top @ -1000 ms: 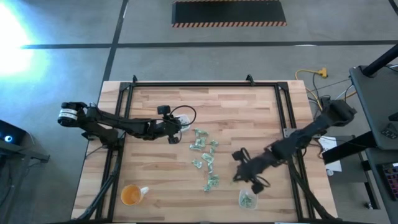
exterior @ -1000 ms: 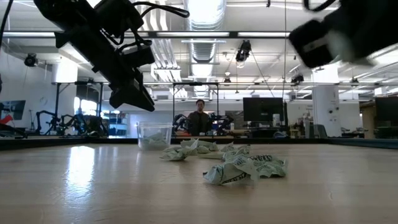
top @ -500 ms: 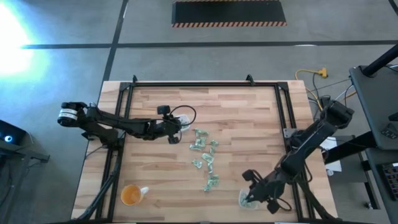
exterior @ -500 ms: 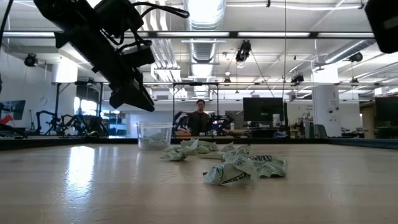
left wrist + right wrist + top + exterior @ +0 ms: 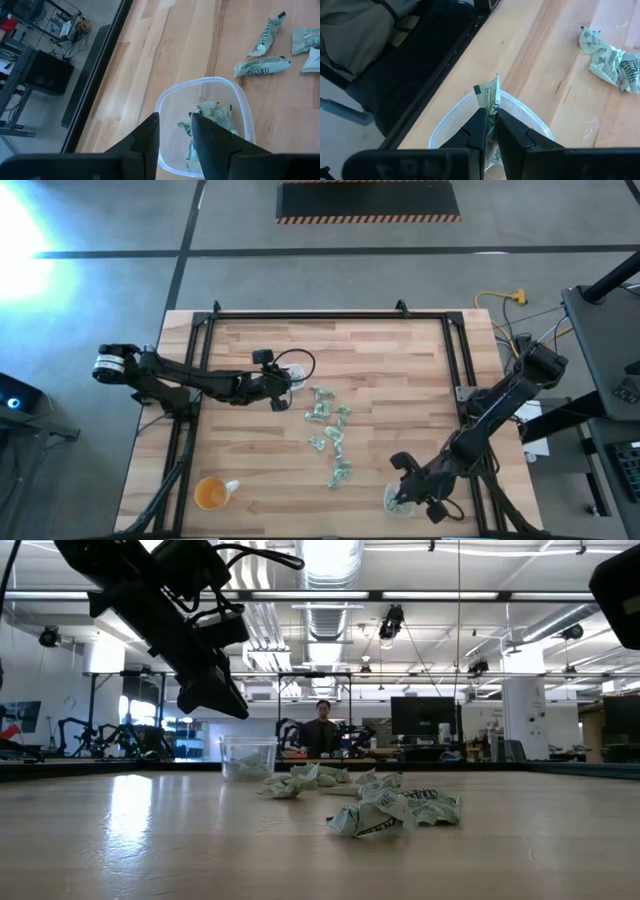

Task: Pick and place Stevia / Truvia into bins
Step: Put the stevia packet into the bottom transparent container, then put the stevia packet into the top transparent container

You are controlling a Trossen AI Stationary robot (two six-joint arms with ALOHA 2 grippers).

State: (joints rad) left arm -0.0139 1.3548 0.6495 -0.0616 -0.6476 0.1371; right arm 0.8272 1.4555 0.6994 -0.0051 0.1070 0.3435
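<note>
The right claw point(image 5: 490, 116), clamped on a packet point(image 5: 489, 97) above its cup point(image 5: 451, 131), could drop it outside if the paper clings on release.

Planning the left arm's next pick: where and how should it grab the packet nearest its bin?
Probably across the narrow middle of that packet, coming straight down. It lies flat and long on the table just beyond the bin, apart from its neighbours, so fingers can straddle its short width.
</note>
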